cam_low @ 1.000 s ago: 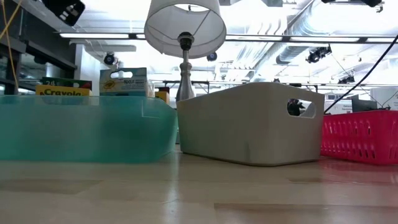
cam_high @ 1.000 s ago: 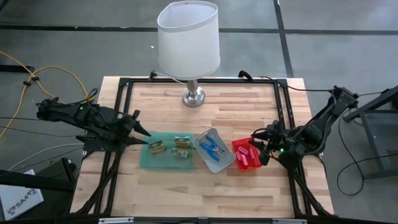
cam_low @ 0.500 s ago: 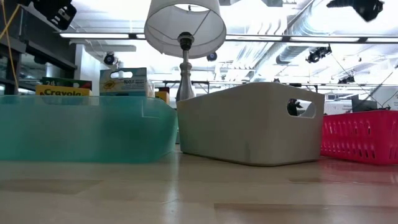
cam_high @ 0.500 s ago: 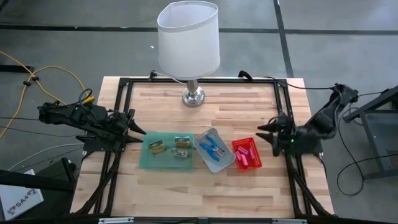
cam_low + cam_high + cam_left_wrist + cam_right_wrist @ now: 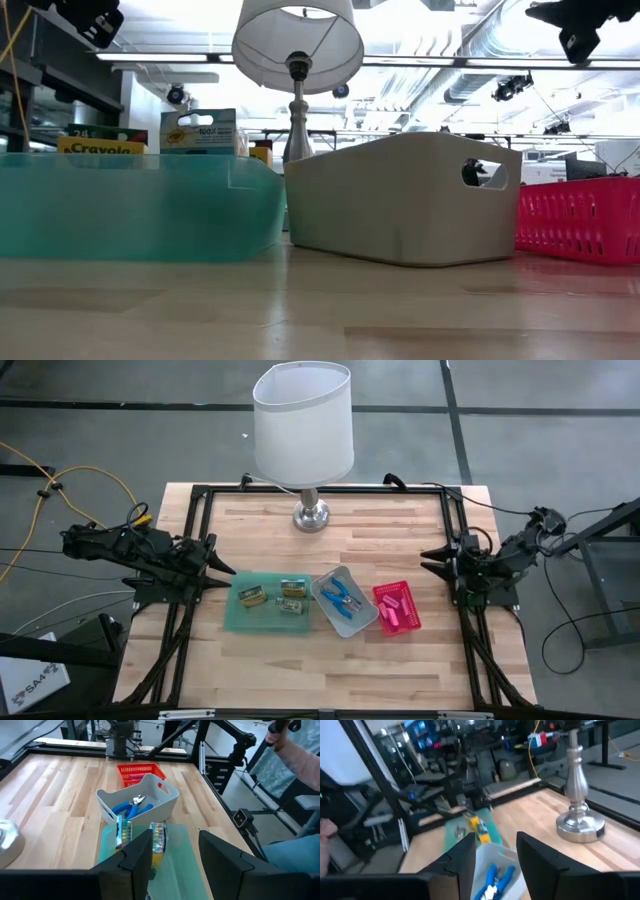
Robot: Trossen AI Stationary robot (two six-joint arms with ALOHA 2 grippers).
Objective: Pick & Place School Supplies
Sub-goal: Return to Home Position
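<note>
Three yellow-green packs (image 5: 250, 596) (image 5: 292, 588) (image 5: 289, 606) lie in the green tray (image 5: 232, 622). Blue-handled tools (image 5: 340, 597) lie in the grey tray (image 5: 362, 622). Small pink pieces (image 5: 393, 610) lie in the red basket (image 5: 412, 592). My left gripper (image 5: 222, 570) stands open, raised, at the table's left edge, pointing at the green tray; its fingers (image 5: 135, 862) frame the trays in the left wrist view. My right gripper (image 5: 432, 560) stands open, raised, at the table's right edge, level, beyond the red basket; its own view shows the gap between its fingers (image 5: 462, 860).
A lamp with a white shade (image 5: 303, 430) stands on its metal base (image 5: 311, 515) at the table's far middle. A black frame (image 5: 200, 495) runs round the tabletop. A person's sleeve (image 5: 295, 750) shows beyond the table. Bare wood lies near the front edge (image 5: 320, 670).
My right gripper has drawn back from over the red basket toward the table's right edge and tipped up from slanting down to level, staying open. My left gripper has barely moved. The supplies have not moved.
</note>
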